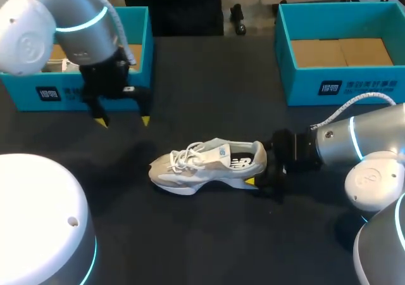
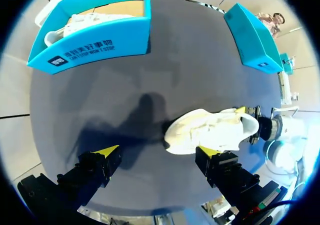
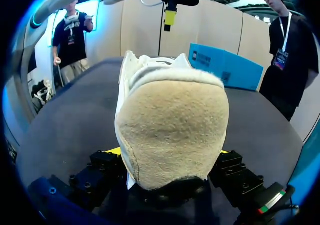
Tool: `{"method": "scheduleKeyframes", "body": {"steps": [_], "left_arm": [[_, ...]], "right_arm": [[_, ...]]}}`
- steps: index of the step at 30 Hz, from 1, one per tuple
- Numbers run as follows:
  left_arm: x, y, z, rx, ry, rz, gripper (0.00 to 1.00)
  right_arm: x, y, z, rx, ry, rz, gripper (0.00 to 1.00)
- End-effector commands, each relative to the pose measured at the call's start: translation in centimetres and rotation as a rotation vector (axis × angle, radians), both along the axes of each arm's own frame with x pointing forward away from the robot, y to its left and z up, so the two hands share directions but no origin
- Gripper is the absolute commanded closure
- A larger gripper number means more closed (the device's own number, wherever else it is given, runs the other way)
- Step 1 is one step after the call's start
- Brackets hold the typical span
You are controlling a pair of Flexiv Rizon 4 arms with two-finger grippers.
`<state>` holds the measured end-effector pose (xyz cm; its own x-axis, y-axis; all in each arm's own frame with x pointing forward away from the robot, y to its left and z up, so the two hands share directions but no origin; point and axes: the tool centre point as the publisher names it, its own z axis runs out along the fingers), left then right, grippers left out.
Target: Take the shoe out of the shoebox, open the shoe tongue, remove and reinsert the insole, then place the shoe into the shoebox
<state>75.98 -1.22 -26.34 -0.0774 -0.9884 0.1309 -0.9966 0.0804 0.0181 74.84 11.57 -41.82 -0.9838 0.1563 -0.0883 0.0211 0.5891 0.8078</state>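
- Count: two shoes [image 1: 209,163], two shoeboxes, two pincers, all on or over one dark table [image 1: 209,240].
- One shoe is a pale lace-up trainer. It rests on its sole at the middle of the table, outside both boxes, with its toe toward the left arm's side and its heel toward the right arm's side.
- The right pincer [image 1: 258,173] is low at the shoe's heel. In the right wrist view the heel fills the gap between its two fingers, which press on it from both sides.
- The left pincer [image 1: 123,120] hangs above the table beyond the shoe, on the left side. Its fingers are spread wide with nothing between them, and it is apart from the shoe.
- The left shoebox [image 1: 95,92] is blue and open-topped and stands at the far left edge. The left wrist view shows the other shoe [image 2: 95,19] lying in it.
- The right shoebox [image 1: 342,85] is blue and open-topped and stands at the far right edge. A brown cardboard floor shows inside.
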Motion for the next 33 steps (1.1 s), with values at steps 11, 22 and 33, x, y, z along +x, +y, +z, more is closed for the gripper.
{"method": "scheduleKeyframes", "body": {"steps": [11,22,33], "left_arm": [[-1.8,-6.6,-0.3,0.107,-0.049,0.019,0.0],[-1.9,-11.2,-0.9,0.185,-0.042,0.079,0.0],[-2.5,-15.2,-2.0,0.235,-0.037,0.067,0.0]], "right_arm": [[-0.1,0.0,0.1,-0.002,-0.001,-0.001,1.0],[-0.1,0.0,0.1,-0.002,-0.001,-0.001,1.0],[-0.1,0.0,0.1,-0.002,-0.001,-0.001,1.0]]}}
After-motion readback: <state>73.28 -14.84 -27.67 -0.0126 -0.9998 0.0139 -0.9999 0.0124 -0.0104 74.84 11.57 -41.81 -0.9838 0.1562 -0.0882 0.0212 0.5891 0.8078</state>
